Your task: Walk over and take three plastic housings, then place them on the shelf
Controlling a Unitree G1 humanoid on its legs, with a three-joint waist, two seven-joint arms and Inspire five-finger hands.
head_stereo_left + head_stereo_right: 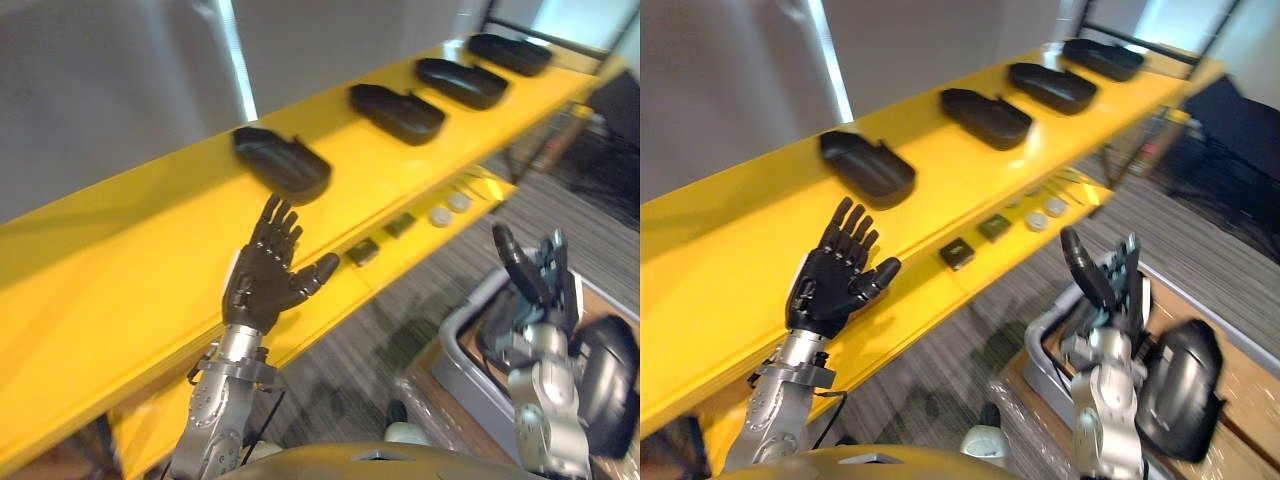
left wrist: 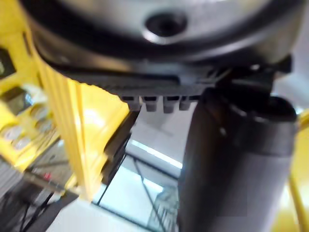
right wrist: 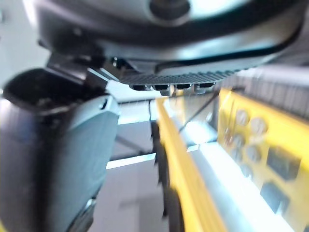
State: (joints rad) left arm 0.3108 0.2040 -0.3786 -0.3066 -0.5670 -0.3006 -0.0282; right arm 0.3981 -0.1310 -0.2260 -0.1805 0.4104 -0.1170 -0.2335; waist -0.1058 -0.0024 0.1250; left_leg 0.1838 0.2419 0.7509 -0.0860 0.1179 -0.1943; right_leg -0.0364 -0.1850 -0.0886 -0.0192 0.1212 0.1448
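yellow shelf (image 1: 120, 290) runs lower left to upper right, four housings (image 1: 282, 160) lying crosswise on it | spare housing (image 1: 1180, 390) lower right in grey bin (image 1: 465, 330), lying down, just right of right hand (image 1: 1110, 295), the nearer one: fingers straight, empty | left hand (image 1: 265, 280) centre-left, splayed, empty

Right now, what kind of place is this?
Likely a workshop or parts-handling area: a yellow shelf holds a row of black plastic housings, small parts lie on its lower tier, and a grey bin stands beside it.
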